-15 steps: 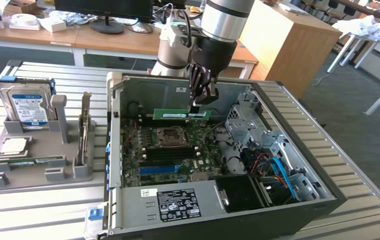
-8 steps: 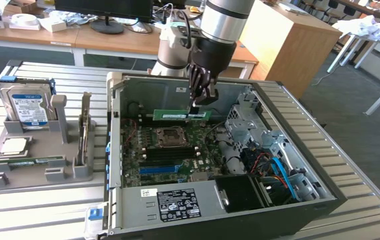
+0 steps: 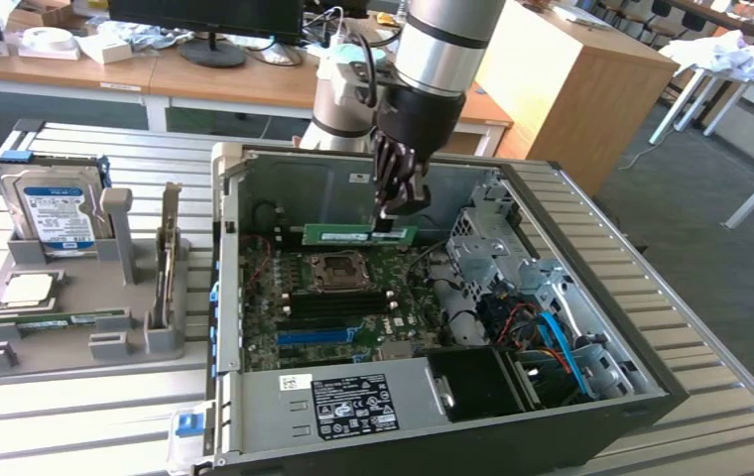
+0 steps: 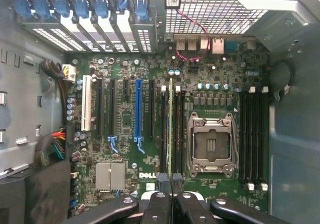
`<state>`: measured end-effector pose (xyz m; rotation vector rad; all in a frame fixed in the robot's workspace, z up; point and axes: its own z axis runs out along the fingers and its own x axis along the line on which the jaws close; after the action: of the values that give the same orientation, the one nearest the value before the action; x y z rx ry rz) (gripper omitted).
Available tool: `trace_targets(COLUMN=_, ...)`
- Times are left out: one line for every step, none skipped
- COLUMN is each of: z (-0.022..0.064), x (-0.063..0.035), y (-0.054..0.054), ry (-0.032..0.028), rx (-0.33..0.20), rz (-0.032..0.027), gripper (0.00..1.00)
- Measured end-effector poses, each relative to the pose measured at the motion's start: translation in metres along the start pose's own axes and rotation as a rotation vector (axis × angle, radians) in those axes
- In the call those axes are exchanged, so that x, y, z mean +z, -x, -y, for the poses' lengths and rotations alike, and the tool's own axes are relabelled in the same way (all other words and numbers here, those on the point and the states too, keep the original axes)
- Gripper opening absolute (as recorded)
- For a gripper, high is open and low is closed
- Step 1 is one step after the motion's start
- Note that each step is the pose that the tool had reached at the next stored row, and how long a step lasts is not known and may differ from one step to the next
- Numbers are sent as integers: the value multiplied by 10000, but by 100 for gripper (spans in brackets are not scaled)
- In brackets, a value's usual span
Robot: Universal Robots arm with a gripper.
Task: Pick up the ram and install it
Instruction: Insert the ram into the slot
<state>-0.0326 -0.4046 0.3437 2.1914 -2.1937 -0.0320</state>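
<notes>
The gripper (image 3: 399, 224) is down inside the open computer case (image 3: 226, 258), claw pinching the ram (image 3: 350, 235) near its middle. In the exterior view the green stick hangs level above the board, at twelve o'clock from the processor socket (image 3: 340, 268). On the wrist camera the ram (image 4: 171, 129) shows edge-on between the black fingertips (image 4: 161, 180), running along the dark memory slots (image 4: 179, 129) beside the socket. At nine o'clock from the case, the hard drive (image 3: 57, 210) stands in its grey rack (image 3: 72, 352).
</notes>
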Motion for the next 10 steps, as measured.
trace_targets(z=1, x=11, y=0, ry=0, rx=0, rz=-1, gripper=11)
trace_targets(z=1, x=21, y=0, ry=0, rx=0, rz=0, gripper=11)
trace_targets(z=1, x=32, y=0, ry=0, rx=0, rz=-1, gripper=11)
trace_targets(z=2, x=44, y=0, ry=-1, rx=0, rz=-1, gripper=11)
trace_targets(z=2, x=56, y=1, ry=-1, rx=0, rz=-1, gripper=11)
trace_targets(z=3, x=69, y=1, ry=-2, rx=0, rz=0, gripper=11)
trace_targets(z=4, x=83, y=1, ry=-3, rx=1, rz=0, gripper=11)
trace_targets(z=4, x=98, y=2, ry=-5, rx=1, rz=0, gripper=11)
trace_targets(z=5, x=112, y=2, ry=-6, rx=1, rz=-1, gripper=11)
trace_targets(z=6, x=127, y=2, ry=-8, rx=0, rz=-1, gripper=11)
